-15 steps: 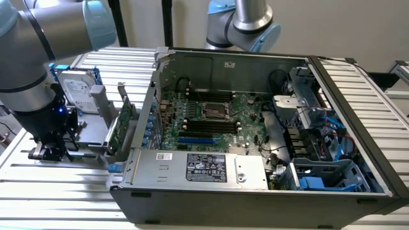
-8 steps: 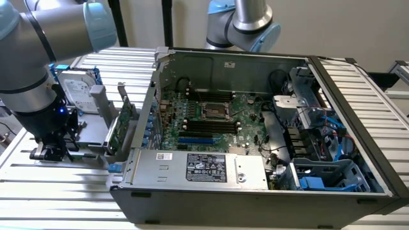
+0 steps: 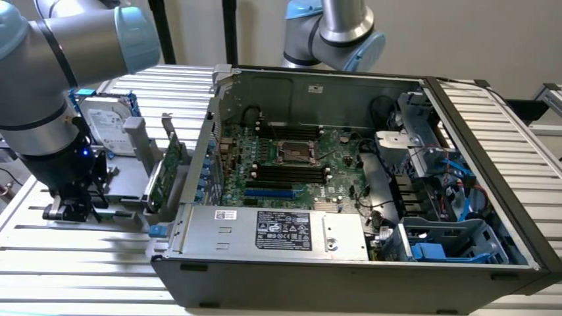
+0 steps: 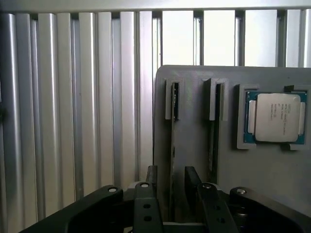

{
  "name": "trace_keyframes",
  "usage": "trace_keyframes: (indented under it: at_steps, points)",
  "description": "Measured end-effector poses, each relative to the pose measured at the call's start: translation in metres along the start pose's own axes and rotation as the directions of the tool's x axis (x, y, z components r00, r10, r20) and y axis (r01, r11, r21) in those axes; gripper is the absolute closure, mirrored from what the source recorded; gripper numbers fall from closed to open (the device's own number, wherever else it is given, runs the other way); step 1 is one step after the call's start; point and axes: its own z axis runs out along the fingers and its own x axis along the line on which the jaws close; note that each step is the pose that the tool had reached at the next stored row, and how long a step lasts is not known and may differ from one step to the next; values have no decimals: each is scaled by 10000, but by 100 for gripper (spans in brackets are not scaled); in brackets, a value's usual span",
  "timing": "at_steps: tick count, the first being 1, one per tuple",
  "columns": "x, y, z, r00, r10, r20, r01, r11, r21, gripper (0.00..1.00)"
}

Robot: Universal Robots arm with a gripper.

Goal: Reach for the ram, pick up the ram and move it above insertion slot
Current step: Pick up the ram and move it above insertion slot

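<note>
Grey plastic holder (image 4: 272, 174) lies beneath my pincer (image 4: 171, 170). The jaws stand part open, one finger (image 4: 151, 177) on either side of the ram (image 4: 173, 136). The ram stands on edge in its groove between them. Gaps show on both sides, so nothing is gripped. A second stick (image 4: 214, 126) sits just beyond one finger, with a processor (image 4: 274, 116) further out.

Risk, in my judgement: an off-centre closure would tilt the ram in its groove or catch only its edge, and it would slip on lifting. The outer finger could also foul the neighbouring stick.

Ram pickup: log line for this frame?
gripper open | fingers either side of ram | ram seated in grey holder, not lifted
</note>
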Motion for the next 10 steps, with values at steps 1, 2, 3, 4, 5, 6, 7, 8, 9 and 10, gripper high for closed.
trace_keyframes:
  at_steps: [1,2,3,4,5,6,7,8,9,10]
  points:
    - [0,3,6,10000,-17,-1,17,10000,0,64]
    - [-1,4,12,10000,-30,-1,30,10000,1,64]
    - [-2,6,18,10000,-39,0,39,10000,3,64]
    - [-3,5,24,10000,-46,0,46,10000,3,64]
    - [-5,5,30,10000,-48,0,48,10000,3,64]
    - [-6,6,34,10000,-50,-1,50,10000,2,64]
    - [-8,6,38,10000,-50,-2,50,10000,1,64]
    - [-11,5,42,10000,-50,-1,50,10000,2,64]
    - [-12,5,47,10000,-50,-1,50,10000,2,64]
    - [-13,6,50,10000,-50,-1,50,10000,1,64]
